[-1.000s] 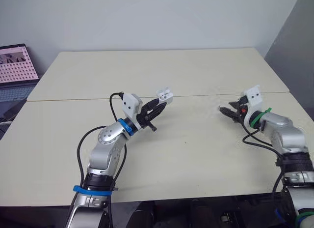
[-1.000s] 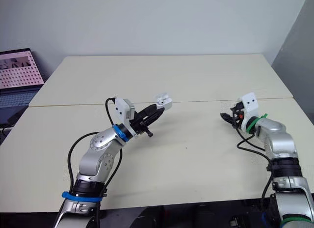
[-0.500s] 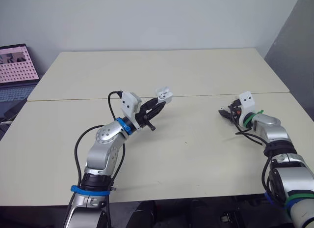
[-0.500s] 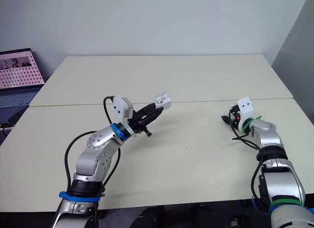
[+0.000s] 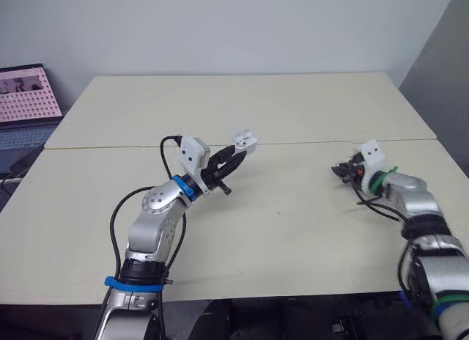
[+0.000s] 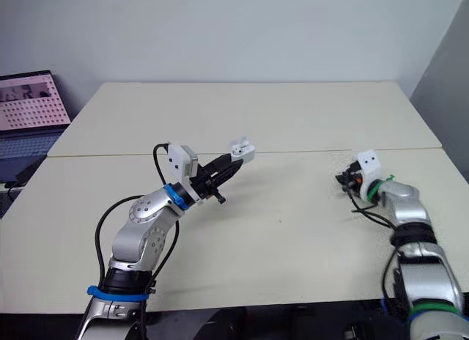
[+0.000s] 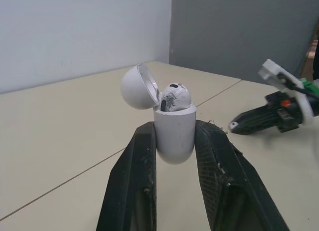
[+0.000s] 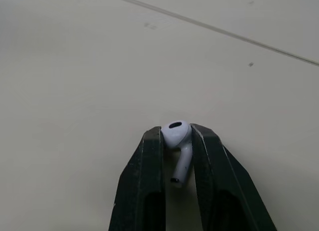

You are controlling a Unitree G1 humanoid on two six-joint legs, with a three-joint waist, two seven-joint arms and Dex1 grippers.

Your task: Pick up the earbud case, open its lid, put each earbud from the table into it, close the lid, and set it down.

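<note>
My left gripper point(image 5: 236, 156) is shut on the white earbud case point(image 7: 173, 129), held above the table near the middle seam. The case's lid point(image 7: 137, 86) is hinged open, and one earbud point(image 7: 174, 97) sits in the case. My right gripper point(image 5: 340, 168) is low over the table at the right, shut on the second white earbud point(image 8: 177, 139), its stem pointing back between the fingers point(image 8: 149, 161). In the left wrist view the right gripper point(image 7: 234, 125) shows to the side of the case, some way off.
The cream table point(image 5: 278, 237) has a seam point(image 5: 308, 143) running across its middle. A laptop point(image 5: 26, 98) with a lit screen stands off the table's far left. A grey panel point(image 5: 440, 54) rises at the far right.
The right gripper has come down a little and closed on the earbud. The left gripper holds the open case in nearly the same place. The camera shifted a little.
</note>
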